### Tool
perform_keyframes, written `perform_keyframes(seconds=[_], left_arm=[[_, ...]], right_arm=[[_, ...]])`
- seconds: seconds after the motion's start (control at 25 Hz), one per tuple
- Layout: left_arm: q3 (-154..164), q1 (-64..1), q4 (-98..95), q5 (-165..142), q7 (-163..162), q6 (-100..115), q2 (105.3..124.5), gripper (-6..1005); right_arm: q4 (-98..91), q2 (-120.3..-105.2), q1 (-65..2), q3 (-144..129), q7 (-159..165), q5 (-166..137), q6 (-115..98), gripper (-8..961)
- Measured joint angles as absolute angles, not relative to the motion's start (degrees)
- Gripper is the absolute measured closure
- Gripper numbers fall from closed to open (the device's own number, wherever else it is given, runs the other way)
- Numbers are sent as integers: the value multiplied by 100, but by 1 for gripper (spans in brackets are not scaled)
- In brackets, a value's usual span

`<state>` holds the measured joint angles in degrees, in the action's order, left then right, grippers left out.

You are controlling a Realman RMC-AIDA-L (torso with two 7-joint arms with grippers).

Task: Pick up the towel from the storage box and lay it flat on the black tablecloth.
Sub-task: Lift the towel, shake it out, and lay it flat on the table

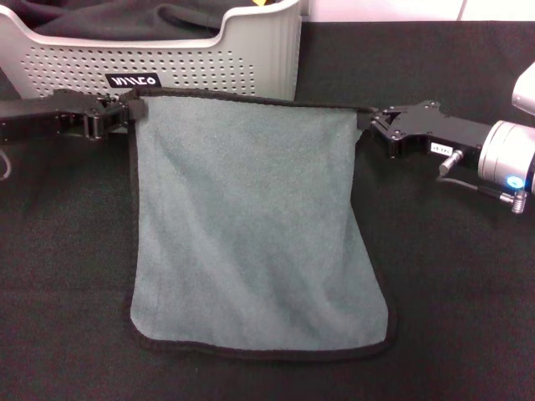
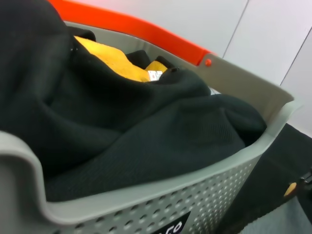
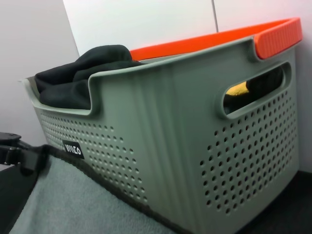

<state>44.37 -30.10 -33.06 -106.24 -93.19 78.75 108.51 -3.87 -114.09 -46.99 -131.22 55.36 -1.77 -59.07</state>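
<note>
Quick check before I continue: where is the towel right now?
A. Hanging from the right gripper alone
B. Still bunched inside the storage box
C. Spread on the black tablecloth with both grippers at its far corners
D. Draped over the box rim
C: in the head view the towel lies grey-green face up on the black tablecloth, in front of the storage box, with the left gripper and right gripper at its two far corners.

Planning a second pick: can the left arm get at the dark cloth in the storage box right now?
Probably not yet: the left gripper is shut on the towel corner. The dark cloth lies uncovered in the storage box just behind.
</note>
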Motion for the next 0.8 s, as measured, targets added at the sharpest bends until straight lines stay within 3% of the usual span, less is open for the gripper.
perform_keyframes(seconds=[0.32,0.8], left_arm=[[4421,-3017,-3304,-10748,-9183,7657,11039,948],[4395,-2967,-3304,-10733,-9039,7463,11169,943]], right_arm=[[-387,-11342,-4911,-13179,5524,-278,-5600,894],[-473,-11433,-5147,-13159,5443,-620,-5020,886]])
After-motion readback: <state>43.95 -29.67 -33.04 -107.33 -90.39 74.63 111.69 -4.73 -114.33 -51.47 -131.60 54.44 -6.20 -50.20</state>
